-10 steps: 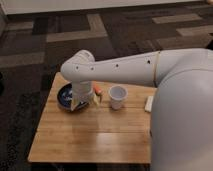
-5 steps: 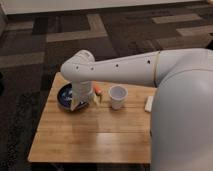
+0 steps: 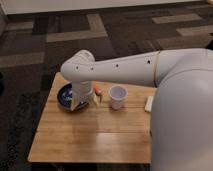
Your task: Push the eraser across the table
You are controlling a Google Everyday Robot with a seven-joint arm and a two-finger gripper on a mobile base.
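Observation:
The light wooden table (image 3: 90, 137) carries a few small things along its far side. My arm reaches in from the right and bends down at a white wrist. The gripper (image 3: 80, 102) hangs below the wrist, well above the right rim of a dark blue bowl (image 3: 64, 97). A small pale block that looks like the eraser (image 3: 95, 99) stands just right of the gripper, partly hidden by it, with an orange object (image 3: 98, 90) right behind it. Whether the gripper and the block touch cannot be made out.
A white cup (image 3: 117, 96) stands right of the pale block. A flat white block (image 3: 149, 103) lies near the table's right edge, beside my arm's large white body (image 3: 182, 115). Dark patterned carpet surrounds the table.

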